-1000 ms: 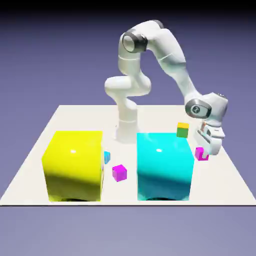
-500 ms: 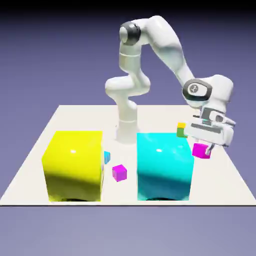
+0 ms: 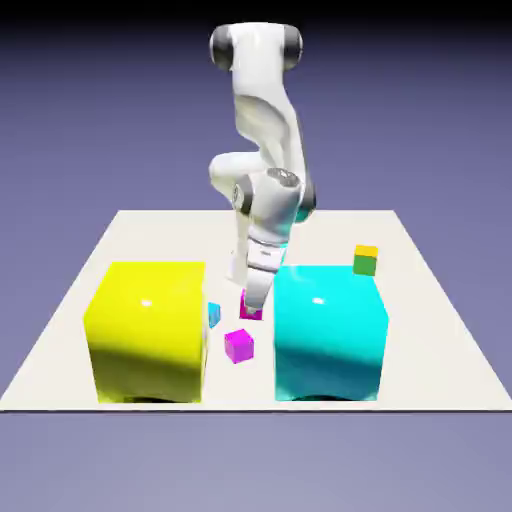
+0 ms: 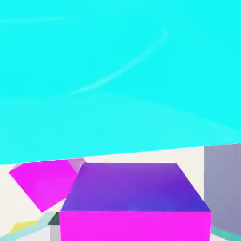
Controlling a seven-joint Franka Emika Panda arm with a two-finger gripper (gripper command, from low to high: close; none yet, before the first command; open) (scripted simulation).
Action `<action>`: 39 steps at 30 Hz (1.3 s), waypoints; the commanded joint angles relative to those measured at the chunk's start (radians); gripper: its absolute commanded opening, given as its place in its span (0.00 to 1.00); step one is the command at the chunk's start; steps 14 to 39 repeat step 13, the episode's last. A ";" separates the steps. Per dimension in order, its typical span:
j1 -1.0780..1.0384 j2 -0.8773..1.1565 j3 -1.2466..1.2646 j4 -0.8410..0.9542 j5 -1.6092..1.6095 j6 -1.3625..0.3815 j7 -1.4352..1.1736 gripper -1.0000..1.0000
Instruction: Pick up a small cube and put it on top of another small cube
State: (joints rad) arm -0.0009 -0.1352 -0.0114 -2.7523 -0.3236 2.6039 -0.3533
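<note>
Exterior view: gripper (image 3: 254, 303) clamps 1 magenta cube (image 3: 251, 311) just above 2nd magenta cube (image 3: 239, 345), beside big cyan cube (image 3: 329, 330).

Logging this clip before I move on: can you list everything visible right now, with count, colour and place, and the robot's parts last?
table: one, off-white, under everything.
big yellow cube: one, yellow, front of the table on the exterior view's left.
big cyan cube: one, cyan, front on the exterior view's right.
held pink cube: one, magenta-pink, in the gripper, above the gap between the big cubes.
pink cube on the table: one, magenta-pink, in that gap.
blue cube: one, small, behind the yellow cube's corner.
green and yellow cube: one, small, green with a yellow top, behind the cyan cube.
arm: one, white, rising from about the middle of the table.
gripper: one, shut on the held pink cube.
</note>
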 commanded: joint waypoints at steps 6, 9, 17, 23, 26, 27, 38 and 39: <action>-0.042 0.095 -0.042 -0.038 -0.065 0.106 0.021 0.00; -0.060 0.204 -0.052 -0.030 -0.144 0.205 0.081 0.00; -0.059 0.196 -0.051 -0.031 -0.139 0.198 0.077 1.00; -0.059 0.196 -0.051 -0.031 -0.139 0.198 0.077 1.00; -0.059 0.196 -0.051 -0.031 -0.139 0.198 0.077 1.00; -0.059 0.196 -0.051 -0.031 -0.139 0.198 0.077 1.00; -0.059 0.196 -0.051 -0.031 -0.139 0.198 0.077 1.00; -0.059 0.196 -0.051 -0.031 -0.139 0.198 0.077 1.00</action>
